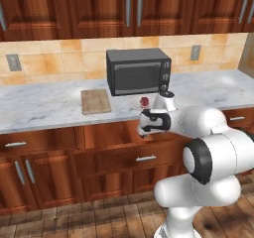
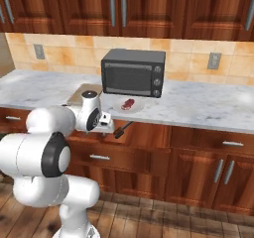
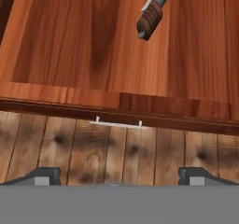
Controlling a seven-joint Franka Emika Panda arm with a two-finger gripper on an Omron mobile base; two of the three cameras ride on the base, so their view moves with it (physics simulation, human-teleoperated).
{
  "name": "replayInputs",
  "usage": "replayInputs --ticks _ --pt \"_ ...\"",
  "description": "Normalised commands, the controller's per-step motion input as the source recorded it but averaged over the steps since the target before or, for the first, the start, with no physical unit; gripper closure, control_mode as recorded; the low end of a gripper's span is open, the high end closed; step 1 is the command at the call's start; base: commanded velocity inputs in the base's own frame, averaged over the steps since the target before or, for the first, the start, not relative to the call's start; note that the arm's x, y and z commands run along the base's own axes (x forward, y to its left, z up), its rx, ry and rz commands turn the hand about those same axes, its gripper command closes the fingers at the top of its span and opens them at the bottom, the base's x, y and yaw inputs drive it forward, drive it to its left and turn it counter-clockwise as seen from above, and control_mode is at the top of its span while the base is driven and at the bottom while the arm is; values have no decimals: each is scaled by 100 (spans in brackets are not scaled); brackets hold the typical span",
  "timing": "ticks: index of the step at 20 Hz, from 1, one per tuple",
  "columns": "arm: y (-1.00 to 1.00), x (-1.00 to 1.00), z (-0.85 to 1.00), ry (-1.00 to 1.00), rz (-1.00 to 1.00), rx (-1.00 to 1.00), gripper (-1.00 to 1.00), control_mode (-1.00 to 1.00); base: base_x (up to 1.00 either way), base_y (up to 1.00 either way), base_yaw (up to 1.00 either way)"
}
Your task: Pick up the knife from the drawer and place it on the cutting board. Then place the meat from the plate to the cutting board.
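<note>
My fingers [image 3: 119, 177] stand wide open with nothing between them, one at the lower left of the hand view and one at the lower right. The knife [image 3: 155, 14] lies in the open drawer [image 3: 93, 45], at the top of that frame, right of centre. Its long axis runs aslant: the brown handle end points down and to the left, the grey metal runs up and right, out past the top edge. In the right base view I see it just below centre, handle again to the lower left, tilted the same way, the drawer's boards around it.
</note>
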Motion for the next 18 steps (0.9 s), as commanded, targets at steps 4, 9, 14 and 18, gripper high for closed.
replayInputs --ticks 4,9,14,18 --pt "0 45 -44 0 0 0 -100 -100 0 0 0" --pt "0 37 -56 0 0 0 -100 -100 0 0 0" --pt "0 43 -38 0 0 0 -100 -100 0 0 0" --pt "0 41 -28 0 0 0 -100 -100 0 0 0"
